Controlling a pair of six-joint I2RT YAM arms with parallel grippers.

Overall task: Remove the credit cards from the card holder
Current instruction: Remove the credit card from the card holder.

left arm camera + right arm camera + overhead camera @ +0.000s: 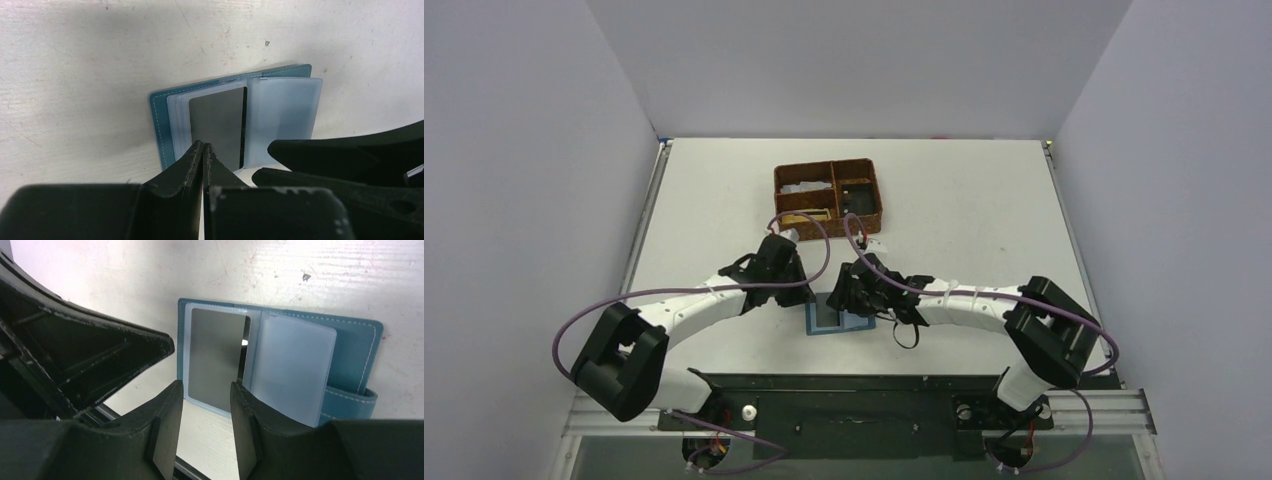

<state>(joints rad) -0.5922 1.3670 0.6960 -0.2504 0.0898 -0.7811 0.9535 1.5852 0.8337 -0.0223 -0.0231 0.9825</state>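
Tabletop [984,200]: card holder [352,340] beneath right gripper [205,387]

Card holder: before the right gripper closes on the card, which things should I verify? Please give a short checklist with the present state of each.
1. Card holder lies open on the table: ok.
2. Grey card shows in its clear pocket: ok.
3. Right gripper is open, one finger on either side of the card's near edge: ok.
4. Left gripper is shut, its tip at the holder's near edge: ok. Whether it presses the holder down: cannot tell.
5. Loose clear sleeve is away from the right fingers: not ok, it sits close beside one.
6. Card is gripped: not ok, the jaws stand apart.
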